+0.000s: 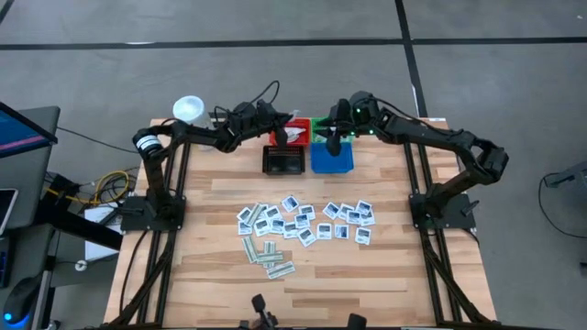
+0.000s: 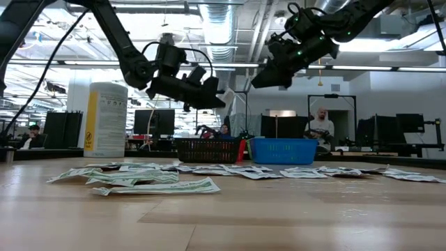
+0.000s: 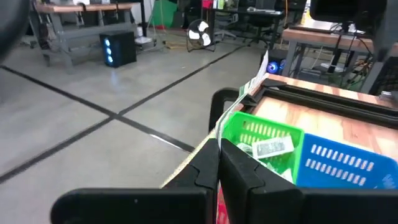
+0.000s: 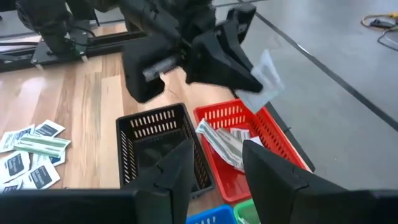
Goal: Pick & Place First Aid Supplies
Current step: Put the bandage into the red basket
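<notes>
Left gripper: pinched tight on a thin pale flat packet.
Held packet: you have it hanging off the fingertips, directly above the small red slatted plastic bin (release looks next).
Right gripper: fingers parted, nothing between them, poised over the blue slatted bin.
Remaining packets: strewn on the wooden table, well in front of both grippers.

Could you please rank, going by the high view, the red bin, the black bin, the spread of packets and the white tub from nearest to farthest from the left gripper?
Left gripper:
1. Red bin, directly under it at the table's back edge.
2. Black bin, just in front of the red one.
3. White tub, at the back left corner.
4. Spread of packets, mid-table.
The last two are close to call.
</notes>
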